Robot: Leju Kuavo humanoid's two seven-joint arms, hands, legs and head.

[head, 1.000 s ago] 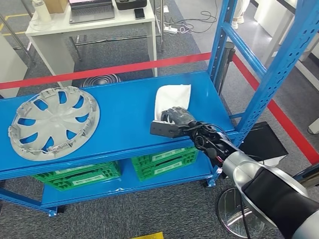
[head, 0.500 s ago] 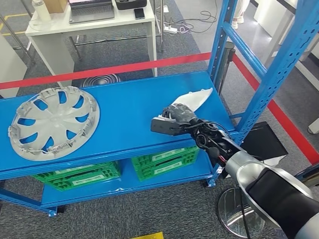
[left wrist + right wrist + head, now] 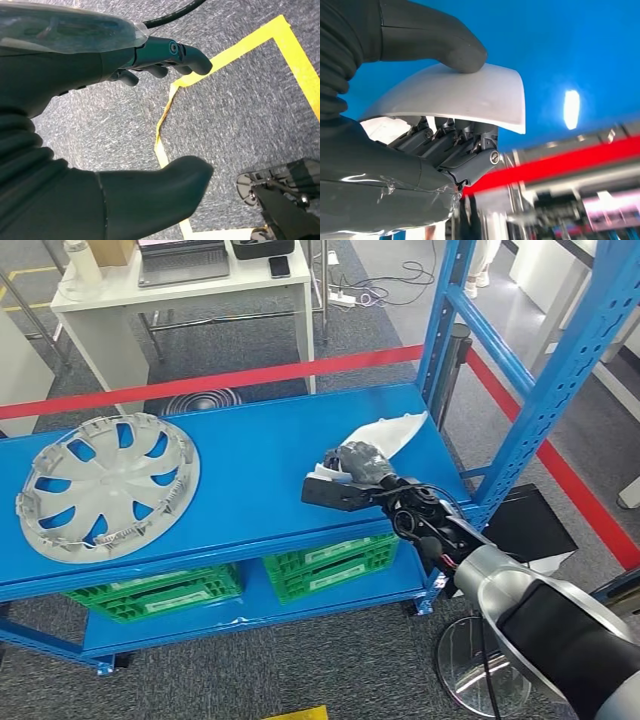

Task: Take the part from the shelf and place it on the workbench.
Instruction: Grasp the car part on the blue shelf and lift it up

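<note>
Head view: the right hand (image 3: pixel 361 462) grips a white curved plastic part (image 3: pixel 392 432), tilted up off the blue metal shelf (image 3: pixel 249 475) near the blue upright post (image 3: pixel 441 320); a grey slotted hubcap (image 3: pixel 108 485) lies well apart, 2 green crates (image 3: pixel 332 562) sit below. Left wrist view: the left hand (image 3: pixel 113 115) hangs over grey carpet (image 3: pixel 241 100) with yellow floor tape (image 3: pixel 264 37), fingers apart, holding nothing. Right wrist view: thumb (image 3: pixel 433 37) above, fingers (image 3: pixel 463 145) beneath, clamping the part.
</note>
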